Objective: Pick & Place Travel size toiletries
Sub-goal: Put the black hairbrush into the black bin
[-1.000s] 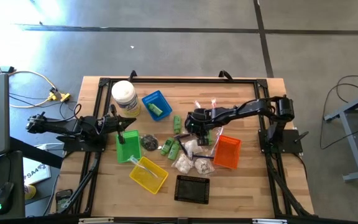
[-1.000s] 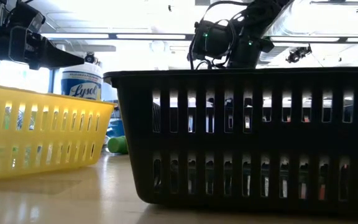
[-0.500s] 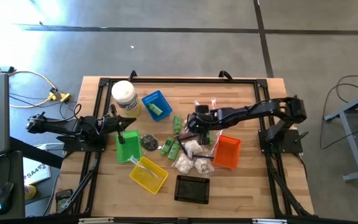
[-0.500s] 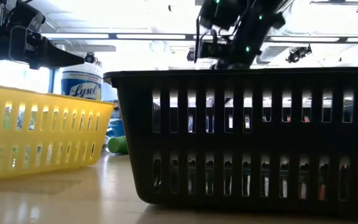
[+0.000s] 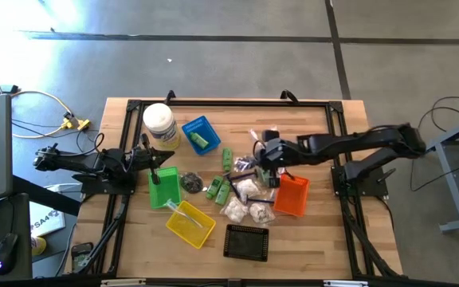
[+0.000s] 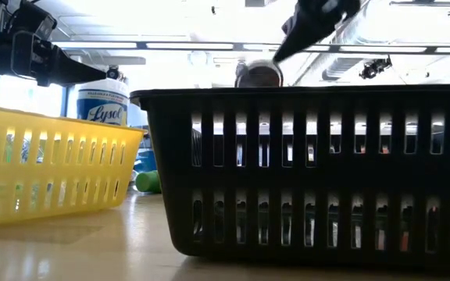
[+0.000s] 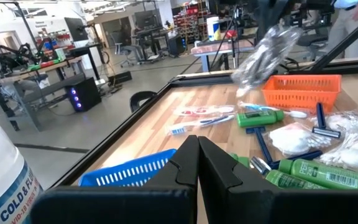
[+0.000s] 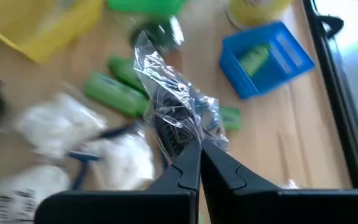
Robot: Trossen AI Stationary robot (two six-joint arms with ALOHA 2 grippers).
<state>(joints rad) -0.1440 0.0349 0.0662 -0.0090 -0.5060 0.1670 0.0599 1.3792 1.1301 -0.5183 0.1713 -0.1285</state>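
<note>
Clear-wrapped packet, pinched in the closed right gripper, has been lifted off the table toward the orange basket; left gripper is kept closed, empty.

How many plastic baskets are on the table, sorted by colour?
Blue basket: 1
Green basket: 1
Yellow basket: 1
Orange basket: 1
Black basket: 1
Total: 5
</note>
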